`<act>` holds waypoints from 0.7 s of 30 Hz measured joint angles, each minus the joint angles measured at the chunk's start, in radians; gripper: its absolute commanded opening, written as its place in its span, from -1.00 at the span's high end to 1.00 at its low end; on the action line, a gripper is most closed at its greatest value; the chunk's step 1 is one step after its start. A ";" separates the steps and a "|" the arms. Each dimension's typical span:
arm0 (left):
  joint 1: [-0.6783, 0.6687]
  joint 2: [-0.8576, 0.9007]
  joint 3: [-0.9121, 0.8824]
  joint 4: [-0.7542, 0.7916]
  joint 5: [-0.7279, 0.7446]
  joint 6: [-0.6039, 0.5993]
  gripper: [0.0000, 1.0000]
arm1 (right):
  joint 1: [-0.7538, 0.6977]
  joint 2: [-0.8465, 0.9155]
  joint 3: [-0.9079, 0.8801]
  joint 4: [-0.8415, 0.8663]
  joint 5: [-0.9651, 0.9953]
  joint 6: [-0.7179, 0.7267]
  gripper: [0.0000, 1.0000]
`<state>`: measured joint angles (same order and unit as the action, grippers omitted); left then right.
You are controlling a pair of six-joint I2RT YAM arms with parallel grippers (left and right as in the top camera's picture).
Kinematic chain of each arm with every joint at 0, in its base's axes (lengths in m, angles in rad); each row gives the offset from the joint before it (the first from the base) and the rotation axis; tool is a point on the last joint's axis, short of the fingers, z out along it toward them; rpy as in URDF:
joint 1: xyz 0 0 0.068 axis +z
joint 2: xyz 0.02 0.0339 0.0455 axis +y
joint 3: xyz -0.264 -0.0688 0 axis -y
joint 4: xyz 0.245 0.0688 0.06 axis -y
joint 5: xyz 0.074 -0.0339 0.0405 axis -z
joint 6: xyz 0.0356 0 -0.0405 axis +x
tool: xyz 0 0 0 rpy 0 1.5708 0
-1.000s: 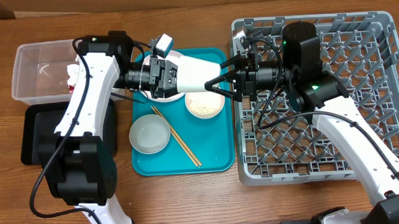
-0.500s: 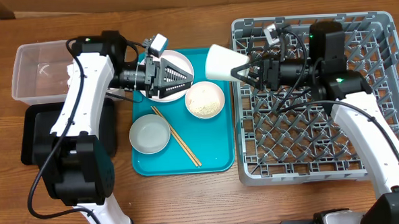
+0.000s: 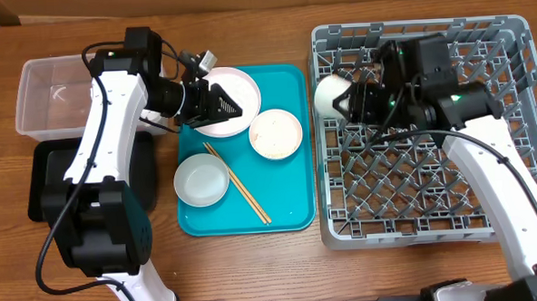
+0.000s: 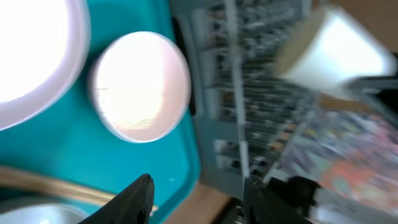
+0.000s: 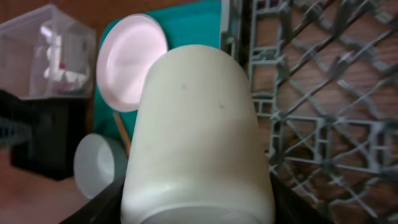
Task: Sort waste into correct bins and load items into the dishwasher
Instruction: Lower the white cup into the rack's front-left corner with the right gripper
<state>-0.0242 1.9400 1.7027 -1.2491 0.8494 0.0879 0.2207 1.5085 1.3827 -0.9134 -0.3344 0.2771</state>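
The right pincer [image 3: 344, 102] is clamped on the small white cup [image 3: 331, 96]. It holds the cup on its side above the upper left corner of the large square grey plastic dish rack [image 3: 427, 237], just inside the rim.

To seat the cup well, the wrist should probably roll until the mouth faces down. The cup can then go straight down into a gap between the upright pegs, and the grip should let go only once the cup rests on the grid. A sideways slide risks catching a peg and tipping the cup.

The left pincer [image 3: 227, 102] has its fingers apart and holds nothing. It hangs over the round white plate [image 3: 240, 83] on the teal rectangular serving tray [image 3: 289, 199], well clear of the rack.

The white bowl with rice scraps [image 3: 275, 134], the pale empty bowl [image 3: 201, 181] and the two thin wooden chopsticks [image 3: 238, 184] lie on the teal tray, not yet loaded.

No brand, label or writing can be read. The red-and-white scrap in the clear rectangular plastic tub [image 3: 53, 96] is too small to make out.
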 measured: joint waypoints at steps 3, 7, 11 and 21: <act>0.000 0.000 0.000 0.006 -0.108 -0.031 0.02 | 0.051 0.000 0.085 -0.063 0.148 0.027 0.04; 0.000 0.000 0.000 0.008 -0.223 -0.048 0.02 | 0.102 0.000 0.133 -0.121 0.306 0.071 0.05; 0.000 0.000 0.000 0.017 -0.284 -0.057 0.02 | 0.105 0.000 0.134 -0.207 0.367 0.116 0.04; 0.000 0.000 0.000 0.043 -0.327 -0.060 0.01 | 0.105 0.000 0.140 -0.624 0.326 0.228 0.04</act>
<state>-0.0242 1.9400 1.7027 -1.2060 0.5228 0.0277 0.3252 1.5082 1.5223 -1.5372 -0.0086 0.5049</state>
